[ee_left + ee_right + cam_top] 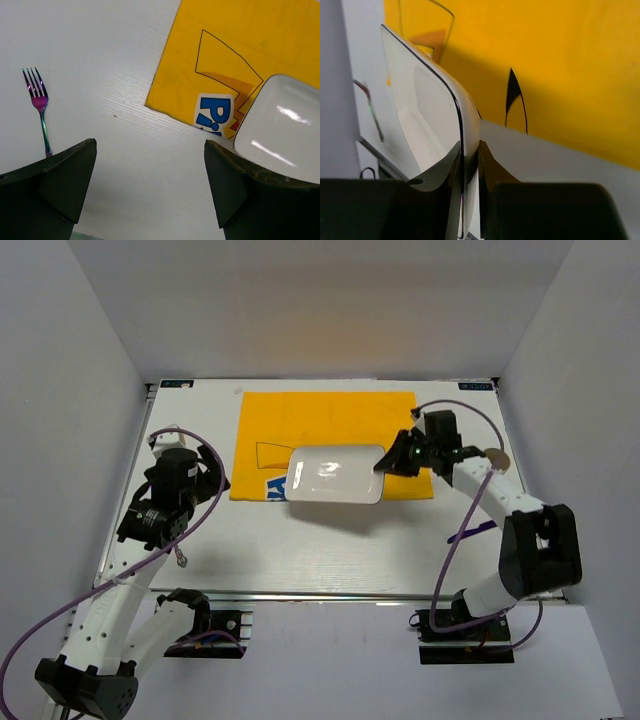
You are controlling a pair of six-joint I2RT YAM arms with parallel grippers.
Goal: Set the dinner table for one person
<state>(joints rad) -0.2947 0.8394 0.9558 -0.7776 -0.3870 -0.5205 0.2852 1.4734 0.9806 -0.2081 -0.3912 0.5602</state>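
Plate (335,475) pinched by one rim over the mat's (330,420) near edge.
The white surface (300,550) fills the middle of the top view, with the yellow mat at its 12 o'clock and the plate overlapping the mat's 6 o'clock edge. The right jaws, at the plate's 3 o'clock, are closed thin on its rim. The left jaws gape wide and empty, a fork (39,102) at their 10 o'clock. So narrow a hold could let the plate swing, slip and land crooked.

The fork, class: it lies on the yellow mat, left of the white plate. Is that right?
No. The fork lies on the bare white table, not the yellow mat, left of the white plate. The left wrist view shows it.
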